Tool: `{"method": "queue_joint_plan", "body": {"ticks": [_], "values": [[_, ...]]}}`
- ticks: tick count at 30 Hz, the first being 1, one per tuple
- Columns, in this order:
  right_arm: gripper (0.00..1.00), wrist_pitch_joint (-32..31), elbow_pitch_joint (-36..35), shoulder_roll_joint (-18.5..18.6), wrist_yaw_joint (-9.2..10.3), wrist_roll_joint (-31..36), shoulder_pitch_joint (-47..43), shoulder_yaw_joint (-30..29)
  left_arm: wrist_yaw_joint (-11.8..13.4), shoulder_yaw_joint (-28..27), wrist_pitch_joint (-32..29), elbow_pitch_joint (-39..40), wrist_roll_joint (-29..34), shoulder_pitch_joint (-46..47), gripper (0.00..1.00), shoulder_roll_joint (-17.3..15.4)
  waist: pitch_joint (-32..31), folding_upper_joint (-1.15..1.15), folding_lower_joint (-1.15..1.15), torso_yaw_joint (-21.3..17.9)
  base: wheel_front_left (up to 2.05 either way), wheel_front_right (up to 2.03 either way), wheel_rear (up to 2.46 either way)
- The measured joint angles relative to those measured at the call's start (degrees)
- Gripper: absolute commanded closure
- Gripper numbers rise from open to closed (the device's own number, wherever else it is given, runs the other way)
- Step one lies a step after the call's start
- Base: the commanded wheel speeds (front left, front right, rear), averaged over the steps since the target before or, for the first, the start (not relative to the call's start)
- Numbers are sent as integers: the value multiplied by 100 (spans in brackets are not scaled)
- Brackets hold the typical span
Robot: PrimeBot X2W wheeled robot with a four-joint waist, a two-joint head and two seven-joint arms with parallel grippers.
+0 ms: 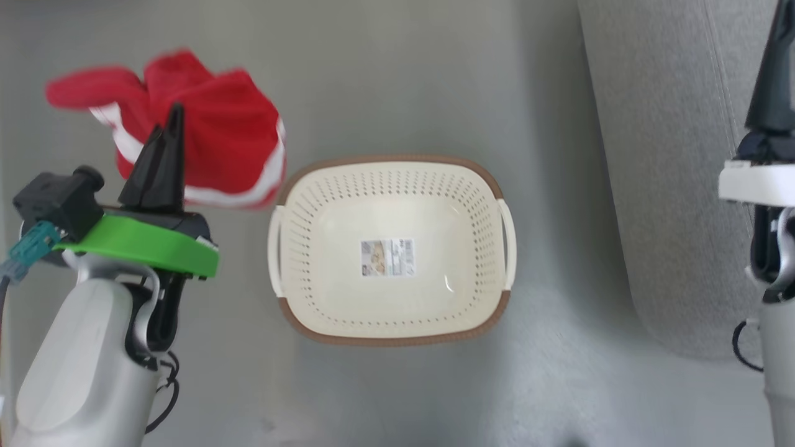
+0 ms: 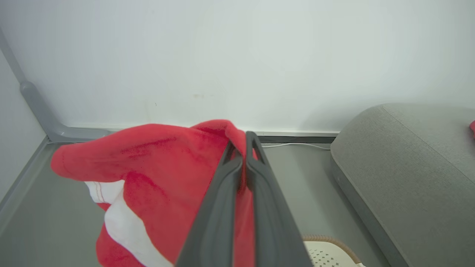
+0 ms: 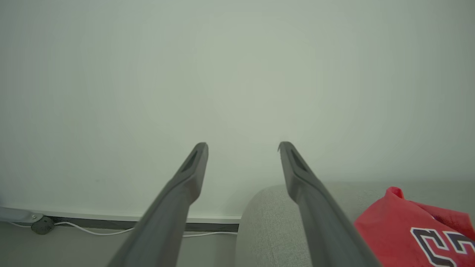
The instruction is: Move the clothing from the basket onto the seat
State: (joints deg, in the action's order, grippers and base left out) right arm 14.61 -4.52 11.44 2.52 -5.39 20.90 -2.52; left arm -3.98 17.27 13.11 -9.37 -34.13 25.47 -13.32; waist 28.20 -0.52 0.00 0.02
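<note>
Left fingers [image 1: 163, 167] on striped garment [image 1: 230, 136], sleeve [image 1: 87, 93] leftward

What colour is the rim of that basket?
Brown, around a cream basket; clearest in the head view.

Clear floor [image 1: 559, 186] strip between basket [image 1: 391, 160], centre frame, and sofa [image 1: 664, 186], right edge. Upper left: red garment [image 1: 230, 136] hanging off my left gripper [image 1: 169, 121] blocks.

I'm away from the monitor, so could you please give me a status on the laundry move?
Left gripper shut on striped garment, held up beside the basket. Right gripper open, empty. Lettered jersey on the sofa. Nothing seen blocking.
</note>
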Motion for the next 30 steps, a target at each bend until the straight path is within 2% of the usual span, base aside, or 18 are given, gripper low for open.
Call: {"method": "queue_joint_plan", "body": {"ticks": [6,12,30], "values": [[0,-1,225,-222,-108,-21,-439,163,88,-179,5,48,4,-415,100,-188,-563,0,0,276,0,0,0],[0,-1,409,-338,-202,-29,-818,288,108,-210,7,132,-4,-829,100,-259,-1135,0,0,393,0,0,0],[0,-1,825,-542,-379,-29,-2004,442,156,3,-355,482,-151,-1986,100,-396,-2682,0,0,315,0,0,0]]}}
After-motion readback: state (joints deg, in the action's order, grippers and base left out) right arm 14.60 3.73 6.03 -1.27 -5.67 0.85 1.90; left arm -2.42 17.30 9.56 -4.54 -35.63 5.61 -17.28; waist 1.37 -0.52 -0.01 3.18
